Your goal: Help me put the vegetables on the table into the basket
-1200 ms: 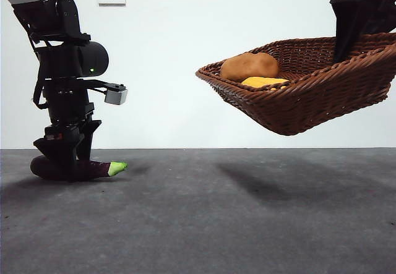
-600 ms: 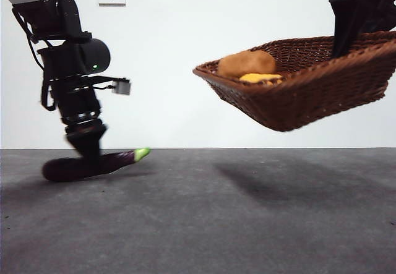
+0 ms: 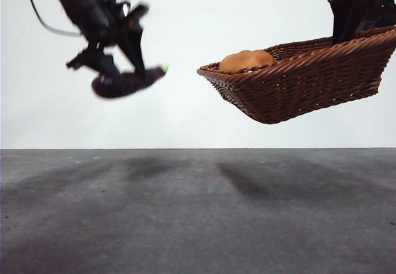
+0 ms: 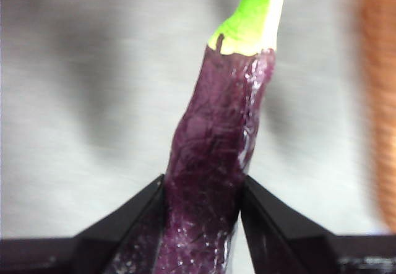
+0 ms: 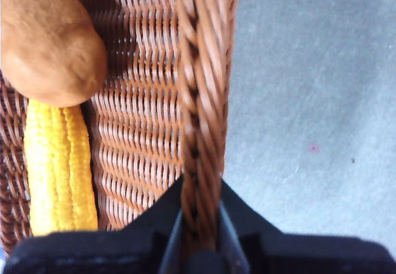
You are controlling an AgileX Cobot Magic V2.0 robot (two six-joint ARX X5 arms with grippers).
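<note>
Pinching glossy eggplant (image 4: pixel 213 156) aloft — left fingers (image 4: pixel 117 237) (woven basket (image 3: pixel 297 82) alongside).

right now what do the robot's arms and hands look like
Both are matte black. The left hand has two wedge-shaped jaws, and its arm shows a small green light and a thin black cable. The right hand has the same black jaws on a blocky black body.

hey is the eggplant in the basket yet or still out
Out. The left hand holds the eggplant in the air, apart from the basket, which the right hand holds up by its rim.
</note>
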